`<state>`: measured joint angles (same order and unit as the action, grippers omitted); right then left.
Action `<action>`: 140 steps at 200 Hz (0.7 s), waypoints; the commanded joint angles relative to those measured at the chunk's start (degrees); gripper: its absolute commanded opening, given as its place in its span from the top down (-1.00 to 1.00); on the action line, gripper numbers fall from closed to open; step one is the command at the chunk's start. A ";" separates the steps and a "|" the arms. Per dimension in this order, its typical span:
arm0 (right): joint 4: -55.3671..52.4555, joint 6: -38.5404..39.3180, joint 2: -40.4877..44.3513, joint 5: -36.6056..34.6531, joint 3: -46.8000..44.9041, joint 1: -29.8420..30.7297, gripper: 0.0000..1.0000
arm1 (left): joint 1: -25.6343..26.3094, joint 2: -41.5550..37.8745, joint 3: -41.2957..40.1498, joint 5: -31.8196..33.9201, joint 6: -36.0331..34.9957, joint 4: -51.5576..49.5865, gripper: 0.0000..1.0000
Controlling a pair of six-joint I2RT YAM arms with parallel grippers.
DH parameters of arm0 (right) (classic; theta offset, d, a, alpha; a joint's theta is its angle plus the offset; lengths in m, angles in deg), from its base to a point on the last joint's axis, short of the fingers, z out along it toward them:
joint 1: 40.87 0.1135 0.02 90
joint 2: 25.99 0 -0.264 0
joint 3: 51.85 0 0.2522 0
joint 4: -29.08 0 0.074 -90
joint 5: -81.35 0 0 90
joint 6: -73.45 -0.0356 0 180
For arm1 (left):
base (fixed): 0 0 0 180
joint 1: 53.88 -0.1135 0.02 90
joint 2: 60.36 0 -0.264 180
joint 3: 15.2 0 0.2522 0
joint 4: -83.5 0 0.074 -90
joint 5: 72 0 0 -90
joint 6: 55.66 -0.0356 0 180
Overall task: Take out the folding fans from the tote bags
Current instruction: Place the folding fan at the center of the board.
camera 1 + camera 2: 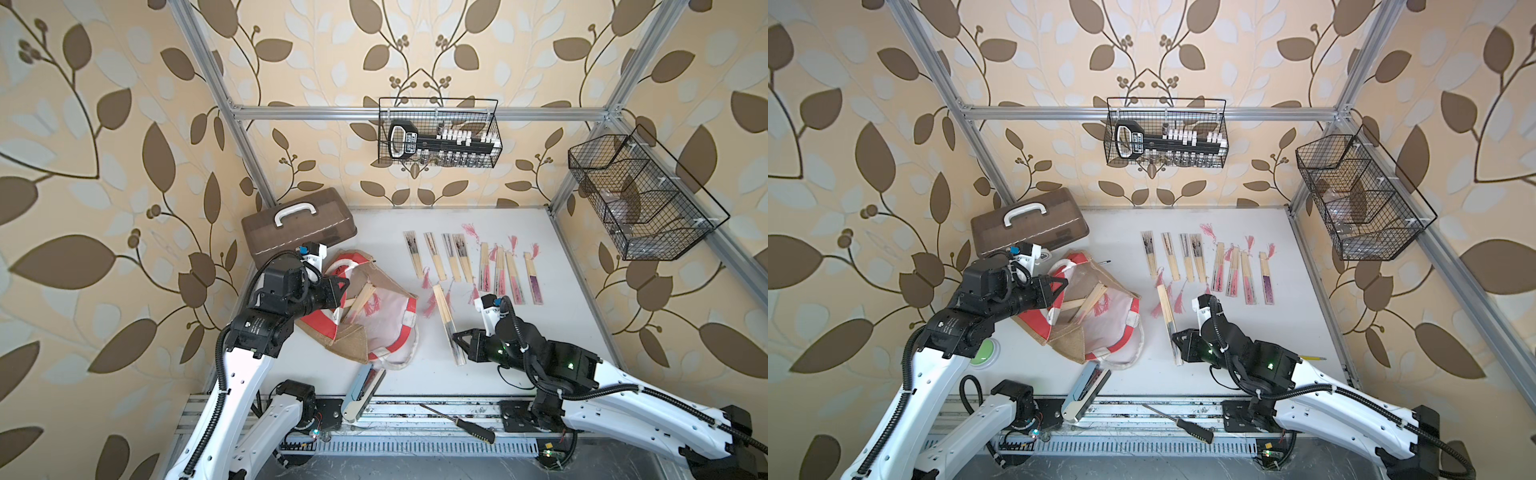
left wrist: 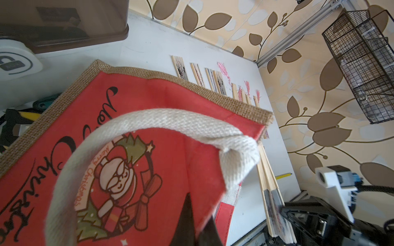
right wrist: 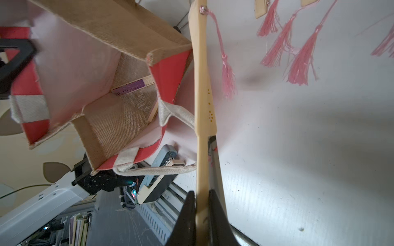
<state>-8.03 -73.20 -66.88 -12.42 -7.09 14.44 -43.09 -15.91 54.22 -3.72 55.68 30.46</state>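
Note:
The tote bag (image 1: pixel 349 338) lies on its side at the table's left, mouth open toward the middle, red panel with a Santa print (image 2: pixel 149 95). My left gripper (image 1: pixel 347 286) (image 2: pixel 199 210) is shut on the edge of the bag's red panel by a white handle and holds it up. Folding fans (image 1: pixel 361 301) with pink tassels lie inside; a purple one (image 3: pixel 130 87) shows deep in the bag (image 3: pixel 128 27). My right gripper (image 1: pixel 455 336) (image 3: pixel 201 204) is shut on a pale bamboo fan (image 1: pixel 444 316) (image 3: pixel 202 85) beside the bag. Several fans (image 1: pixel 457 253) lie in a row further back.
A brown case (image 1: pixel 299 228) with a white handle stands behind the bag. A light-blue stapler-like tool (image 1: pixel 361 390) and a black-handled screwdriver (image 1: pixel 461 424) lie at the front edge. Wire baskets (image 1: pixel 440 133) (image 1: pixel 640 199) hang on the frame. A green button (image 1: pixel 984 353) sits under my left arm.

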 commanded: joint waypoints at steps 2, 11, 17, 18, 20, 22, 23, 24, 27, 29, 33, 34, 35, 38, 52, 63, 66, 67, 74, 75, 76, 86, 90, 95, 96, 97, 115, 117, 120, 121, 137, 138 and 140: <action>9.01 -1.70 -3.20 5.47 -3.03 -1.76 0.74 | -0.42 -1.30 1.21 0.87 -1.46 1.76 1.00; 10.52 -1.51 -5.11 5.87 -3.21 -2.06 0.74 | -0.42 -1.29 1.21 0.88 -1.55 1.67 1.00; 11.59 -1.21 -6.28 5.99 -3.33 -2.10 0.74 | -0.42 -1.29 1.21 0.88 -1.50 1.67 1.00; 11.71 -1.24 -6.47 6.02 -3.37 -2.12 0.74 | -0.42 -1.29 1.21 0.88 -1.49 1.63 1.00; 12.03 -1.20 -6.84 6.05 -3.35 -2.13 0.74 | -0.42 -1.29 1.21 0.88 -1.55 1.66 1.00; 12.28 -1.19 -7.30 6.05 -3.39 -2.13 0.74 | -0.42 -1.29 1.21 0.88 -1.50 1.67 1.00; 12.55 -1.24 -7.47 6.05 -3.44 -2.18 0.74 | -0.42 -1.29 1.21 0.88 -1.49 1.67 1.00; 12.72 -1.26 -7.68 6.14 -3.47 -2.20 0.74 | -0.42 -1.29 1.16 0.88 -1.53 1.67 1.00; 13.11 -1.35 -8.17 6.21 -3.62 -2.22 0.74 | -0.42 -1.29 1.20 0.88 -1.53 1.67 1.00; 13.74 -1.34 -8.53 6.34 -3.72 -2.27 0.74 | -0.46 -1.29 1.18 0.91 -1.49 1.69 1.00; 14.95 -1.45 -9.28 6.68 -4.03 -2.35 0.74 | -0.42 -1.29 1.21 0.90 -1.49 1.75 1.00; 15.24 -1.49 -9.46 6.76 -4.07 -2.38 0.74 | -0.42 -1.29 1.21 0.89 -1.53 1.75 1.00; 15.52 -1.52 -9.65 6.85 -4.18 -2.39 0.74 | -0.42 -1.29 1.21 0.89 -1.50 1.76 1.00; 16.40 -1.60 -10.15 6.99 -4.32 -2.49 0.74 | -0.42 -1.29 1.21 0.82 -1.49 1.76 1.00; 19.32 -2.37 -12.82 7.66 -5.25 -2.87 0.74 | -0.42 -1.20 1.21 0.72 -1.52 1.84 1.00; 21.79 -2.59 -15.09 8.07 -5.75 -3.10 0.74 | -0.42 -1.12 1.20 0.71 -1.49 1.84 1.00; 22.35 -2.76 -15.74 8.15 -5.97 -3.19 0.74 | -0.42 -1.09 1.16 0.63 -1.50 1.85 1.00; 22.50 -2.81 -15.95 8.16 -6.01 -3.19 0.74 | -0.42 -1.06 1.14 0.67 -1.49 1.85 1.00; 23.68 -3.10 -17.33 8.16 -6.41 -3.36 0.74 | -0.42 -1.03 1.12 0.62 -1.40 1.93 1.00; 23.87 -3.15 -17.40 8.16 -6.49 -3.41 0.74 | -0.42 -1.03 1.12 0.62 -1.44 1.89 1.00; 24.14 -3.18 -17.66 8.21 -6.53 -3.43 0.74 | -0.42 -1.03 1.16 0.62 -1.46 1.91 1.00; 26.31 -3.70 -19.69 8.48 -7.19 -3.86 0.74 | -0.42 -1.03 1.12 0.54 -1.44 1.92 1.00; 27.08 -4.07 -20.38 8.56 -7.46 -4.09 0.74 | -0.42 -1.03 1.12 0.53 -1.40 1.98 1.00; 28.28 -4.38 -21.50 8.75 -7.80 -4.36 0.74 | -0.42 -1.04 1.04 0.53 -1.38 2.02 1.00; 28.50 -4.41 -21.73 8.77 -7.85 -4.43 0.74 | -0.42 -1.03 1.03 0.53 -1.43 2.02 1.00; 28.69 -4.43 -21.98 8.82 -7.91 -4.52 0.74 | -0.42 -1.03 1.03 0.53 -1.45 2.02 1.00; 32.01 -5.09 -25.23 9.48 -8.64 -5.68 0.74 | -0.42 -0.94 1.03 0.45 -1.42 1.98 1.00; 32.33 -5.17 -25.57 9.55 -8.65 -5.81 0.74 | -0.42 -0.94 1.03 0.45 -1.36 1.99 1.00; 32.73 -5.27 -25.94 9.61 -8.80 -6.01 0.74 | -0.42 -0.90 1.03 0.41 -1.37 2.02 1.00; 32.92 -5.29 -26.14 9.68 -8.78 -6.01 0.74 | -0.42 -0.87 1.03 0.43 -1.33 1.98 1.00; 35.99 -6.21 -29.15 10.43 -9.53 -6.66 0.74 | -0.42 -0.85 1.03 0.38 -1.46 1.89 1.00; 36.17 -6.25 -29.33 10.44 -9.54 -6.73 0.74 | -0.42 -0.90 1.03 0.41 -1.47 1.91 1.00; 36.47 -6.23 -29.65 10.51 -9.53 -6.78 0.74 | -0.42 -0.86 1.07 0.44 -1.41 1.93 1.00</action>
<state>21.25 -77.09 -93.48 -3.63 -15.53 8.58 -43.09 -16.15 54.22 -2.76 55.50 30.43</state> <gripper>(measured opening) 0.131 0.046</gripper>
